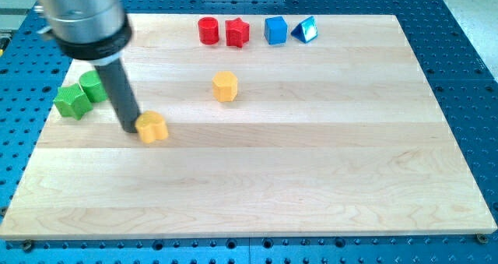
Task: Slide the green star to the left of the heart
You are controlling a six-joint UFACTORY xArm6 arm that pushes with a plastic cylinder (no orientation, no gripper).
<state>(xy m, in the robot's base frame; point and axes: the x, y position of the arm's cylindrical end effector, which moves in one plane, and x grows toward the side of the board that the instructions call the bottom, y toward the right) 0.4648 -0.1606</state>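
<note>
The green star (71,102) lies near the board's left edge, with a green round block (94,86) touching it on its upper right. The yellow heart (152,127) lies to the right of them. My tip (130,128) rests on the board just left of the heart, touching or nearly touching it, and to the right of and slightly below the green star. The dark rod rises from the tip toward the view's top left.
A yellow hexagon (225,86) sits near the board's middle top. A red cylinder (208,30), a red star (237,33), a blue cube (275,29) and a blue triangle (305,30) line the top edge of the wooden board (311,178).
</note>
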